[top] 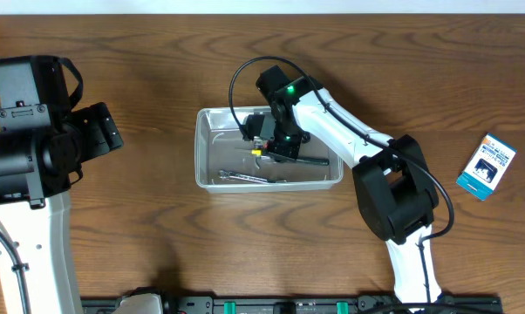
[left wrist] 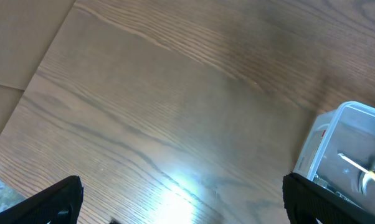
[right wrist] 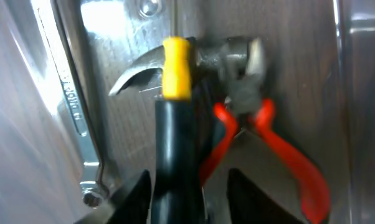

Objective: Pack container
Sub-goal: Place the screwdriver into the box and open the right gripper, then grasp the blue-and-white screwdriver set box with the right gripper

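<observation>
My right pincer [right wrist: 187, 190] hangs inside the clear rectangular plastic container [top: 201, 148] at the middle of the bench [top: 140, 235]. It straddles the black-handled, yellow-banded screwdriver, whose tip points toward 9 o'clock. The pincer is opening, not clamped. My left pincer [left wrist: 181, 208], spread and empty, sits off at 9 o'clock.

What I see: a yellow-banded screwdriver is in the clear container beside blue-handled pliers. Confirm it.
The pliers have red handles, not blue; the right wrist view shows it. The yellow-banded screwdriver is indeed beside them in the clear container.
</observation>
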Robot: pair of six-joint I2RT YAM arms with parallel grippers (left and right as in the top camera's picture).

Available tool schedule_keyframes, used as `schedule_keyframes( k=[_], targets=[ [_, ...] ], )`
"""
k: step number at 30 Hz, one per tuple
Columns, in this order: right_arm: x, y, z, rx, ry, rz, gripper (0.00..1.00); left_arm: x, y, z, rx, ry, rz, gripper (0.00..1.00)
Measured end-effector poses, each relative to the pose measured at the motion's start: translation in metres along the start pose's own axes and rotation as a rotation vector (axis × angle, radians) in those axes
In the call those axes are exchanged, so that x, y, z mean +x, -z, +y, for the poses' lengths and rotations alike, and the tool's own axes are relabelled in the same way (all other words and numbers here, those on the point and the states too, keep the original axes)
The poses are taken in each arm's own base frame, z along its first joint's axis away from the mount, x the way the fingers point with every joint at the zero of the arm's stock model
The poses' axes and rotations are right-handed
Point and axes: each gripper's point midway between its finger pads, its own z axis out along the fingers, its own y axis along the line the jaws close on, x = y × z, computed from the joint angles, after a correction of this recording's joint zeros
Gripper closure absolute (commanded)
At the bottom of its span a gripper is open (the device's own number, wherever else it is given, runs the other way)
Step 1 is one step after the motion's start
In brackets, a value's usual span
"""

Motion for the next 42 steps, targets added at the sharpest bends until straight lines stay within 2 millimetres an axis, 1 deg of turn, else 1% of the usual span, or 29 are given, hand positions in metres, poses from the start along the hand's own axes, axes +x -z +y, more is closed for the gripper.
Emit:
schedule_keyframes(
  k=[4, 5, 7, 9, 11, 12, 13, 14, 15, 16, 17, 18, 19, 20, 21, 23, 24, 26, 27, 30, 32, 33, 35, 36, 38, 41, 42],
  targets=[
    [0.006, 0.003, 0.002, 0.001, -0.047, 0.028, 0.51, 0.000, 0.000, 0.000, 0.000, 0.000, 0.000, 0.05],
    [0.008, 0.006, -0.001, 0.021, -0.075, 0.039, 0.50, 0.000, 0.000, 0.000, 0.000, 0.000, 0.000, 0.05],
    [0.008, 0.020, -0.012, 0.089, -0.134, 0.041, 0.49, 0.000, 0.000, 0.000, 0.000, 0.000, 0.000, 0.05],
    [0.005, 0.048, -0.029, 0.194, -0.220, 0.014, 0.46, 0.000, 0.000, 0.000, 0.000, 0.000, 0.000, 0.05],
    [0.004, 0.089, -0.048, 0.309, -0.324, -0.048, 0.27, 0.000, 0.000, 0.000, 0.000, 0.000, 0.000, 0.05],
    [0.007, 0.122, -0.060, 0.382, -0.414, -0.109, 0.05, 0.000, 0.000, 0.000, 0.000, 0.000, 0.000, 0.05],
    [0.013, 0.149, -0.069, 0.434, -0.487, -0.157, 0.01, 0.000, 0.000, 0.000, 0.000, 0.000, 0.000, 0.05],
    [0.023, 0.177, -0.077, 0.482, -0.571, -0.210, 0.01, 0.000, 0.000, 0.000, 0.000, 0.000, 0.000, 0.05],
    [0.043, 0.213, -0.085, 0.536, -0.688, -0.271, 0.01, 0.000, 0.000, 0.000, 0.000, 0.000, 0.000, 0.05],
    [0.065, 0.239, -0.091, 0.575, -0.794, -0.313, 0.01, 0.000, 0.000, 0.000, 0.000, 0.000, 0.000, 0.05],
    [0.099, 0.268, -0.097, 0.617, -0.943, -0.353, 0.01, 0.000, 0.000, 0.000, 0.000, 0.000, 0.000, 0.05],
    [0.136, 0.290, -0.099, 0.654, -1.093, -0.377, 0.01, 0.000, 0.000, 0.000, 0.000, 0.000, 0.000, 0.05],
    [0.164, 0.302, -0.099, 0.676, -1.203, -0.380, 0.01, 0.000, 0.000, 0.000, 0.000, 0.000, 0.000, 0.05],
    [0.200, 0.312, -0.097, 0.695, -1.346, -0.373, 0.01, 0.000, 0.000, 0.000, 0.000, 0.000, 0.001, 0.05],
    [0.233, 0.316, -0.093, 0.707, -1.476, -0.355, 0.01, 0.000, 0.000, 0.000, 0.000, 0.000, 0.001, 0.05],
    [0.289, 0.316, -0.089, 0.713, -1.699, -0.318, 0.01, 0.000, 0.000, 0.000, 0.000, 0.000, 0.000, 0.05],
    [0.316, 0.311, -0.088, 0.709, -1.807, -0.294, 0.01, 0.000, 0.000, 0.000, 0.000, 0.000, 0.000, 0.05],
    [0.351, 0.301, -0.088, 0.697, -1.942, -0.267, 0.01, 0.000, 0.000, 0.000, 0.000, 0.000, -0.001, 0.05],
    [0.372, 0.293, -0.088, 0.681, -2.017, -0.249, 0.01, 0.000, 0.000, 0.000, 0.000, 0.000, -0.001, 0.05],
    [0.419, 0.268, -0.086, 0.629, -2.165, -0.208, 0.01, 0.000, 0.000, 0.000, 0.000, 0.000, -0.001, 0.05],
    [0.443, 0.252, -0.087, 0.590, -2.227, -0.190, 0.01, 0.000, 0.000, 0.000, 0.000, 0.000, -0.001, 0.05],
    [0.451, 0.244, -0.086, 0.573, -2.244, -0.179, 0.01, 0.000, 0.000, 0.000, 0.000, 0.000, -0.001, 0.05],
    [0.473, 0.222, -0.087, 0.515, -2.275, -0.141, 0.01, 0.000, 0.000, 0.000, 0.000, 0.000, -0.001, 0.05],
    [0.478, 0.216, -0.088, 0.500, -2.279, -0.129, 0.01, 0.000, 0.000, 0.000, 0.000, 0.000, -0.001, 0.05],
    [0.488, 0.194, -0.091, 0.446, -2.270, -0.085, 0.01, 0.000, 0.000, 0.000, 0.000, 0.000, -0.001, 0.05],
    [0.494, 0.163, -0.100, 0.377, -2.222, -0.030, 0.01, 0.000, 0.000, 0.000, 0.000, 0.000, -0.001, 0.05],
    [0.494, 0.156, -0.102, 0.357, -2.208, -0.021, 0.01, 0.000, 0.000, 0.000, 0.000, 0.000, -0.001, 0.05]
  ],
)
